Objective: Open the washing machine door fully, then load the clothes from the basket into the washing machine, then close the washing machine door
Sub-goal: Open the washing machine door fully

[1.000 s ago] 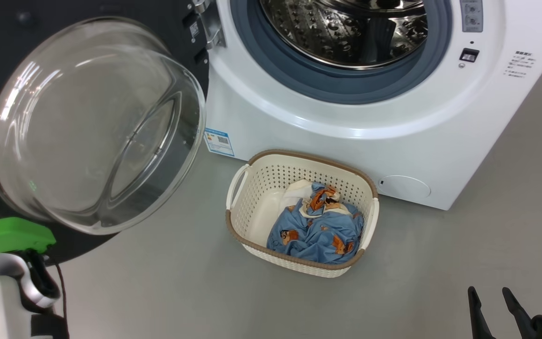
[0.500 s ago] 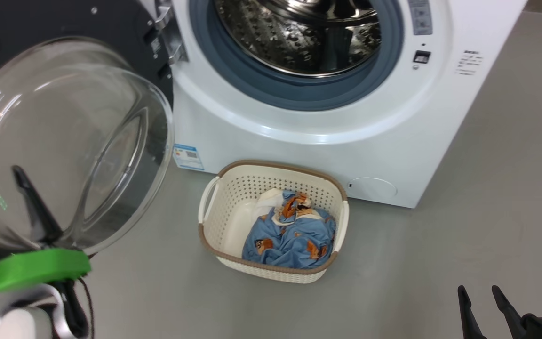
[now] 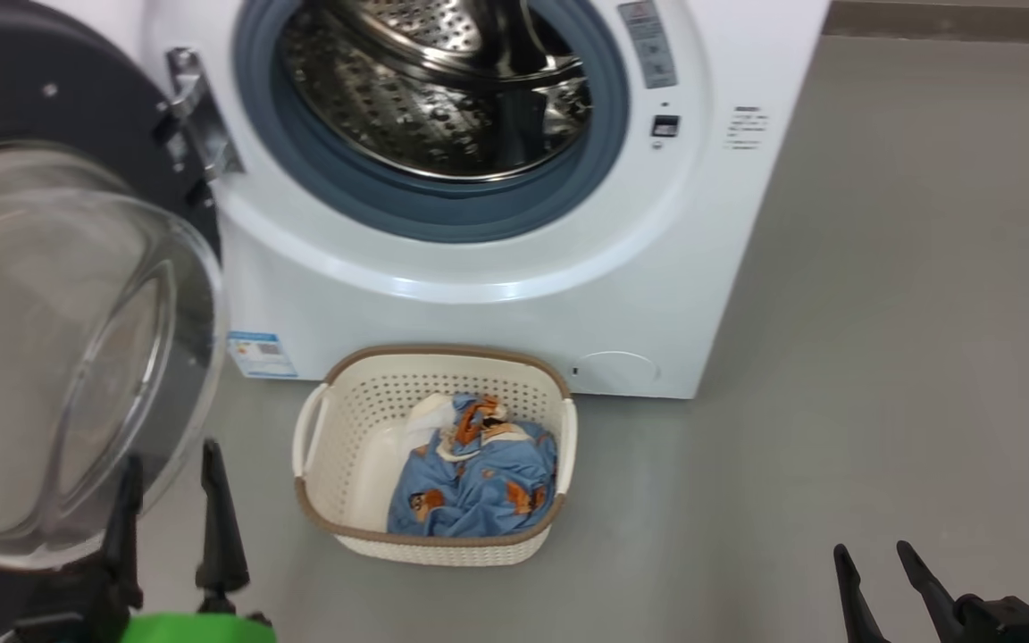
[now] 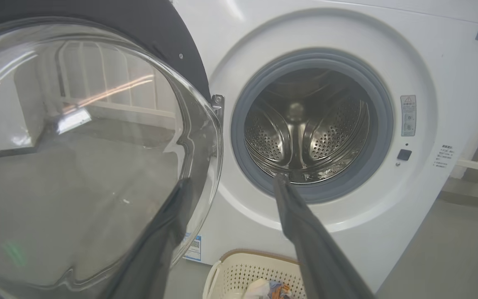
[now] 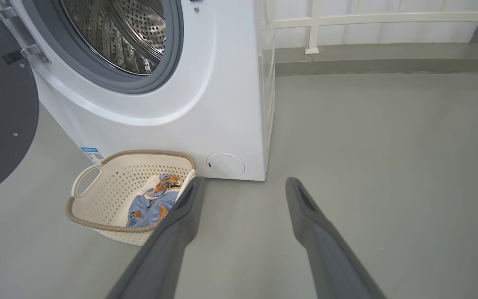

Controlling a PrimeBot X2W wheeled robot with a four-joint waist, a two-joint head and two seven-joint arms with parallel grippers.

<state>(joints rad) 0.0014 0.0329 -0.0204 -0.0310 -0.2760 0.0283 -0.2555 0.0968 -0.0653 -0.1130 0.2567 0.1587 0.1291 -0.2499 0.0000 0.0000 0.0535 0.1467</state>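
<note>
**Left gripper** (image 3: 171,457): the fingers are spread wide and nothing is held between them. Its outer finger is seen across the edge of the glass bowl of the washing machine door (image 3: 68,304); whether contact is made cannot be told.

**Right gripper** (image 3: 872,549): the fingers are likewise parted and nothing is gripped. Bare grey floor (image 3: 881,339) is seen beneath and ahead of it.

The door is swung open on the outer side of the left gripper, with its black rim hinged at the machine front.

The basket (image 3: 430,354) is set on the floor ahead of the left gripper, toward the right gripper's side. It is close against the front of the washing machine (image 3: 497,304).

The clothes (image 3: 479,482), blue with orange-brown prints and some cream cloth, are heaped in the half of the basket nearer the right gripper.

Beyond the basket, the steel drum (image 3: 425,98) is exposed inside the blue-grey gasket (image 3: 443,219).

Open floor is left beside the machine, ahead of the right gripper.
</note>
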